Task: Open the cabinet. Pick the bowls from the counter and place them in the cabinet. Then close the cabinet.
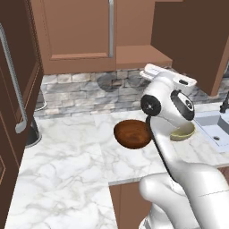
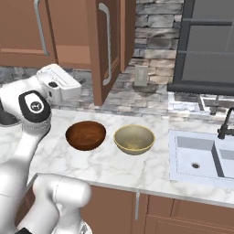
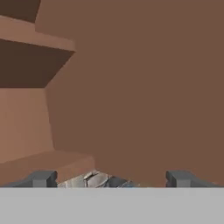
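While my tool (image 3: 111, 179) stands wide open with nothing between its fingertips, facing the open cabinet (image 3: 144, 87), I see the dark wooden bowl (image 2: 86, 135) and the beige bowl (image 2: 134, 139), just beside it at 3 o'clock, both on the marble surface (image 2: 105, 167).

2 rear flanks, 1 close hand view

A: The arm covers much of the pale bowl (image 1: 187, 133) and the wooden bowl's (image 1: 130, 133) right rim in the left base view.
B: And the picture edges crop the sink (image 2: 201, 157) and the cabinet (image 1: 80, 33).
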You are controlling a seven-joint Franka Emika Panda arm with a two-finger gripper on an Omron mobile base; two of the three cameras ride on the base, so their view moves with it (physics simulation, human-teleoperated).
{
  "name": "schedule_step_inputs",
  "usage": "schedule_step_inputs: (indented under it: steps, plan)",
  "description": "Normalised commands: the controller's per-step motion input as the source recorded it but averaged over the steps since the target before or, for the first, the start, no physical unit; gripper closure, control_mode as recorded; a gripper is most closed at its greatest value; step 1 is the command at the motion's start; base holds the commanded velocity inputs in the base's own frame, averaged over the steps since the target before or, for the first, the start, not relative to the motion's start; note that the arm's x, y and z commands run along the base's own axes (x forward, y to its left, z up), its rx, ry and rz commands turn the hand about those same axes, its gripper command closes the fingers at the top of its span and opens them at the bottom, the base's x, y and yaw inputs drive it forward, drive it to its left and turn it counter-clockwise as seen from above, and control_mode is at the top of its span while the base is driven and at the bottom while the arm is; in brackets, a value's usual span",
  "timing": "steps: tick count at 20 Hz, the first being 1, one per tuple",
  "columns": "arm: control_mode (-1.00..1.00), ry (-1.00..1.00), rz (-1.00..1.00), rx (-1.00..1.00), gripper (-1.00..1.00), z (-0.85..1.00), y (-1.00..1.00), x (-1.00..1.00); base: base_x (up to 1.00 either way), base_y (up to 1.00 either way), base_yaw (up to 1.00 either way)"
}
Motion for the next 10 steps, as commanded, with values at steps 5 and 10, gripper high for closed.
schedule_step_inputs:
  steps: [5, 10]
  plan:
    - [-1.0, 0.0, 0.41, -0.17, -1.0, 0.26, 0.57, -0.38, 0.0, 0.0, 0.0]
    - [-1.0, 0.0, 0.21, -0.15, -1.0, 0.33, 0.67, -0.1, 0.0, 0.0, 0.0]
